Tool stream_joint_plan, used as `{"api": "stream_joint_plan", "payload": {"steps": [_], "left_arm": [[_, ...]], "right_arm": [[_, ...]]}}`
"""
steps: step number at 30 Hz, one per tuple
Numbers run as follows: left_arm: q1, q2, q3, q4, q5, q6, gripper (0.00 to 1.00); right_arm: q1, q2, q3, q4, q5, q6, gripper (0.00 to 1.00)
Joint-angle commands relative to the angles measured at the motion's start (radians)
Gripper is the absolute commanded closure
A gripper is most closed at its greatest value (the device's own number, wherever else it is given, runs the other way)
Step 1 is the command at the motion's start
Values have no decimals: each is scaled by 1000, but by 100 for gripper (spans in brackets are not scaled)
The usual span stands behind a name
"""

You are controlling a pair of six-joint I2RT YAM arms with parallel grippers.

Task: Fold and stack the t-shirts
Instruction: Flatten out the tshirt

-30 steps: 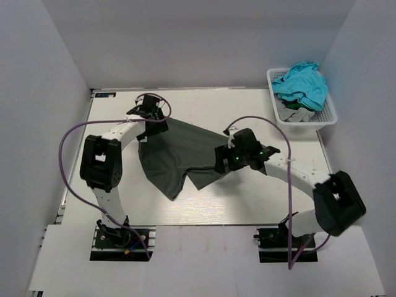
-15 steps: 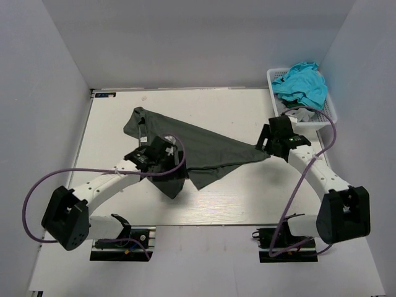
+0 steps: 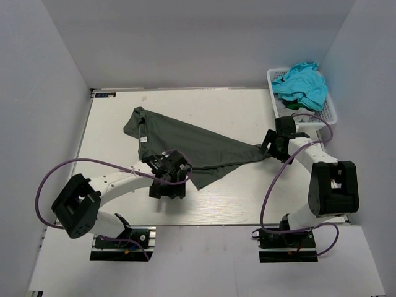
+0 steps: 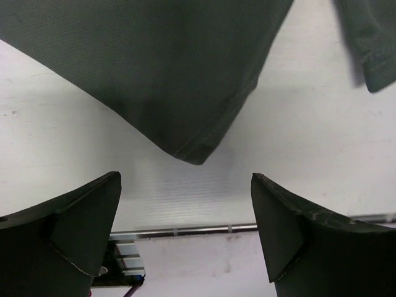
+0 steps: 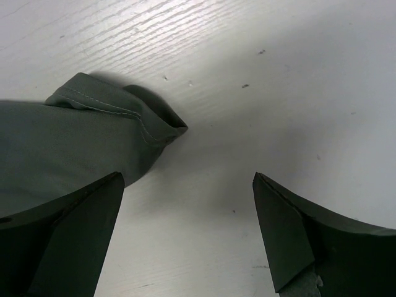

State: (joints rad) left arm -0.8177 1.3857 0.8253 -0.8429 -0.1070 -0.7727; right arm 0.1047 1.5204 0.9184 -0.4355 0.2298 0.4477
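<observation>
A dark charcoal-grey t-shirt (image 3: 185, 139) lies spread across the table, from its far left corner to a point at the right. My left gripper (image 3: 168, 189) is open and empty over the shirt's near corner. In the left wrist view that corner (image 4: 192, 151) lies just ahead of the open gripper (image 4: 185, 232). My right gripper (image 3: 270, 148) is open and empty at the shirt's right tip. In the right wrist view the tip's hemmed edge (image 5: 117, 117) lies ahead of and to the left of the open gripper (image 5: 185, 238). A turquoise t-shirt (image 3: 303, 83) is heaped in the basket.
The white lattice basket (image 3: 328, 117) stands at the far right corner, close behind my right arm. White walls close in the table (image 3: 247, 198) on three sides. The table's front rail (image 4: 185, 230) shows just beyond the left fingers.
The left gripper left the shirt's far left corner and came to its near corner. The right gripper drew the shirt's edge out to the right and now stands open.
</observation>
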Motion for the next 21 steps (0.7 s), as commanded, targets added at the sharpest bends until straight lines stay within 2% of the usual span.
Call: {"api": "stream_joint_plan", "payload": {"steps": [1,6,8,11,14,16,17,19,20,21], "left_arm": [[-18,28,-2,24,-68,-25,6],[-29,110,-12,123,-57,-16,16],[-29,130,-23,152,-57,-16,27],[-29,153,-32,173,-66,-16,56],[-20,153,-32,163,-104,-16,71],[-20,141,-23,163,-129,-16,84],[-11,131,-23,153,-154,-25,99],[-11,131,-14,133,-198,-25,100],[-11,131,6,99,-274,-46,100],[-2,131,35,82,-310,-59,100]], "right_arm": [[-5,12,23,69,-44,-33,10],[-5,49,39,81,-20,-50,10],[-5,61,31,87,-26,-44,10],[-3,79,20,110,-32,-60,11],[-2,107,23,136,-58,-72,13],[0,118,22,139,-87,-76,19],[-2,119,17,153,-98,-78,20],[-2,124,13,158,-124,-81,39],[0,133,16,167,-136,-102,47],[-3,145,17,165,-139,-104,52]]}}
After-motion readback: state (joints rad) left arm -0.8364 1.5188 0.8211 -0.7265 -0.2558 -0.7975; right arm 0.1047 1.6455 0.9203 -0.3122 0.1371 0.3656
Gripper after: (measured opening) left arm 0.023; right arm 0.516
